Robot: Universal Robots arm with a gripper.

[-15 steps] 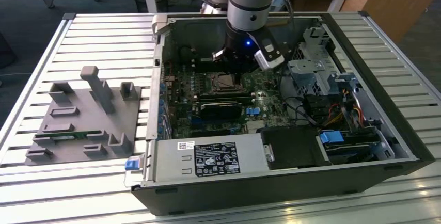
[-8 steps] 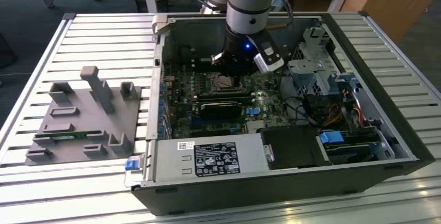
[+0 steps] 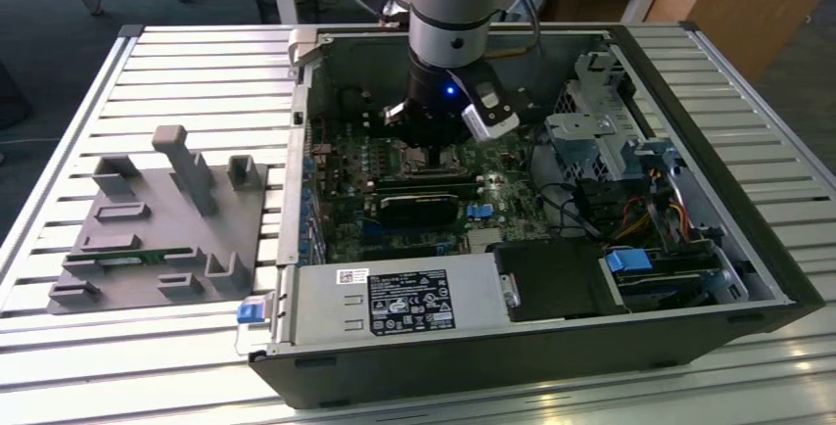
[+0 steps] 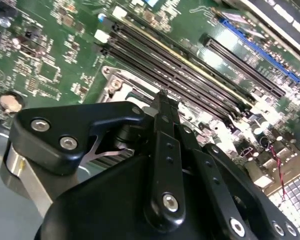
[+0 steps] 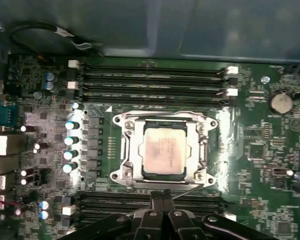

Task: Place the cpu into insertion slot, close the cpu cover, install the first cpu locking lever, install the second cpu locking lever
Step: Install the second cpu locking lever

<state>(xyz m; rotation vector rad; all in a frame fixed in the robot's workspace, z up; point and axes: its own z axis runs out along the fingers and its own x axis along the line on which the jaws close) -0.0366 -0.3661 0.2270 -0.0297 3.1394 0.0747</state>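
Note:
In the first wrist view the cpu (image 5: 163, 150) lies flat in the insertion slot (image 5: 162, 176), its dull metal face up. The silver cpu cover (image 5: 126, 150) lies down around it, and the chip shows through its window. A thin locking lever wire (image 5: 195, 186) runs along the socket edge nearest my fingers. My gripper (image 5: 160, 194) is shut, its two black tips pressed together just off that edge with nothing seen between them. The second wrist view has the same shut gripper (image 4: 162, 100) close above the board by a socket corner (image 4: 115, 82). In the exterior view my gripper (image 3: 421, 146) hangs over the socket.
Long black memory slots (image 5: 150, 80) flank the socket on two sides. Capacitors (image 5: 70, 140) stand beside it. The open computer case (image 3: 770, 278) holds a power supply (image 3: 392, 303) and a drive cage (image 3: 594, 131). A grey fixture block (image 3: 163, 219) sits at the exterior view's left.

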